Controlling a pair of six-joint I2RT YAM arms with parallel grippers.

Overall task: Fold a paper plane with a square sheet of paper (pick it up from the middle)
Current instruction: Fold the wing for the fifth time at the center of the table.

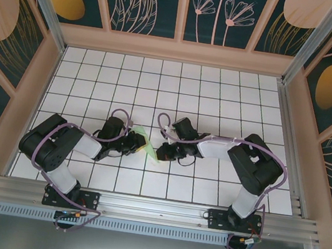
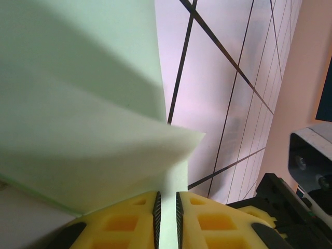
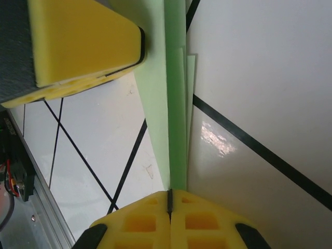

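Top external view: the sheet of paper [image 1: 144, 140] is seen just near of the middle of the white tiled table [image 1: 221, 95], between the two arms. The left gripper [image 1: 135, 145] is placed at the sheet's left side, the right gripper [image 1: 160, 153] at its right. Left wrist view: the yellow fingers [image 2: 124, 223] are set narrow, with a strip of the pale green sheet seen through the gap and folded layers spread beyond. Right wrist view: the fingers are pressed fully together on the sheet's edge, where several layers are seen edge-on.
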